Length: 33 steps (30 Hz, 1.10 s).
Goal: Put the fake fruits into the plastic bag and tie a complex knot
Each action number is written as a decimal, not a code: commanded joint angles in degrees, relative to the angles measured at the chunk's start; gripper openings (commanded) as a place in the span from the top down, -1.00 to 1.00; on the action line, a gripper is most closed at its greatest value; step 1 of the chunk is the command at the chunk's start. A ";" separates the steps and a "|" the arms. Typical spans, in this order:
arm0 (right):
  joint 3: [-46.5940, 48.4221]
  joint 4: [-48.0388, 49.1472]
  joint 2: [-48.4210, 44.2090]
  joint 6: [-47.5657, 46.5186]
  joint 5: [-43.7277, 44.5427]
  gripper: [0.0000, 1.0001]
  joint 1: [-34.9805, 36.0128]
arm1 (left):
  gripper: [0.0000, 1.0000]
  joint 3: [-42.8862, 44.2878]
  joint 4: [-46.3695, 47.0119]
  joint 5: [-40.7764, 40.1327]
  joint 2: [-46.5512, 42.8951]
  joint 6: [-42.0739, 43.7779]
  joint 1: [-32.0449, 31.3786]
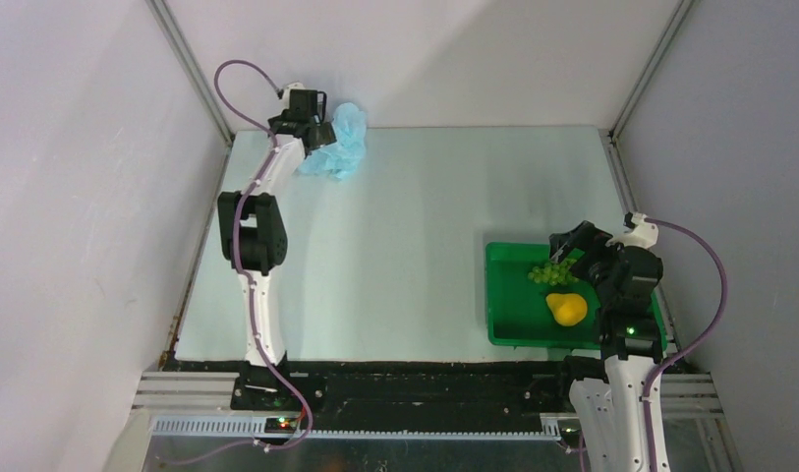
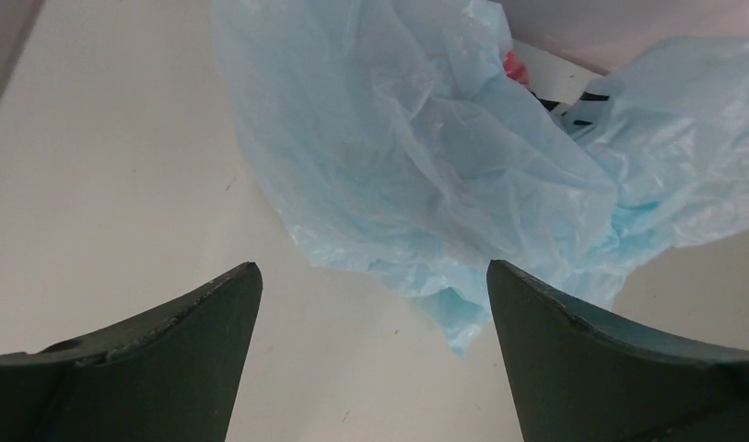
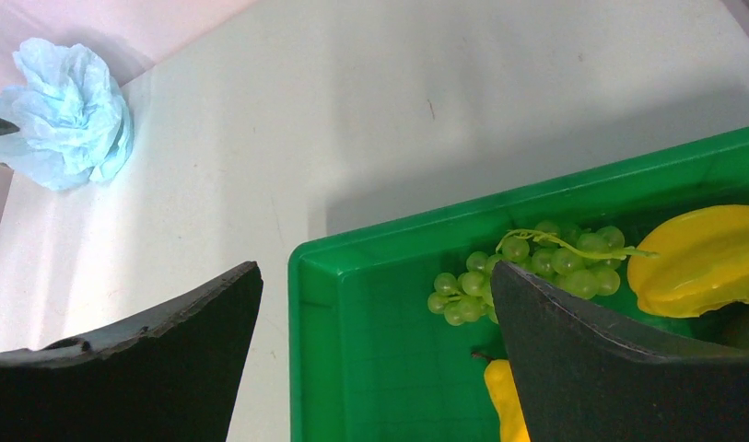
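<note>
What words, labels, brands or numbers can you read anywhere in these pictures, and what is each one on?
No text can be read in any view.
Bag: a red and black print is buried in the creases, too crumpled to read.
Tray: no label shows.

The pale table (image 1: 405, 246) fills the middle of the overhead frame. A crumpled light-blue plastic bag (image 1: 341, 143) lies on it at the upper left, seemingly right against the back wall, and a rigid green tray (image 1: 508, 315) sits at the lower right, near the front edge.
</note>
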 commanded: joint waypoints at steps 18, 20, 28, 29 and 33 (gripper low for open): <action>0.72 4.02 2.53 0.17 -5.66 -0.99 0.02 | -0.28 11.54 5.35 15.31 12.48 -10.63 3.23; 0.69 3.87 2.42 0.30 -5.40 -0.99 0.02 | 0.03 11.49 5.53 15.95 12.74 -10.92 3.29; 0.63 3.11 0.85 0.64 -2.88 -0.99 0.02 | 1.00 5.52 7.34 17.36 8.74 -11.76 3.13; 0.59 3.03 0.56 0.70 -2.82 -0.99 0.02 | 1.00 0.96 10.13 18.07 7.31 -12.13 2.95; -0.07 4.15 0.06 1.04 -4.89 -0.99 0.10 | 1.00 -17.49 22.33 17.06 -6.82 -13.88 0.91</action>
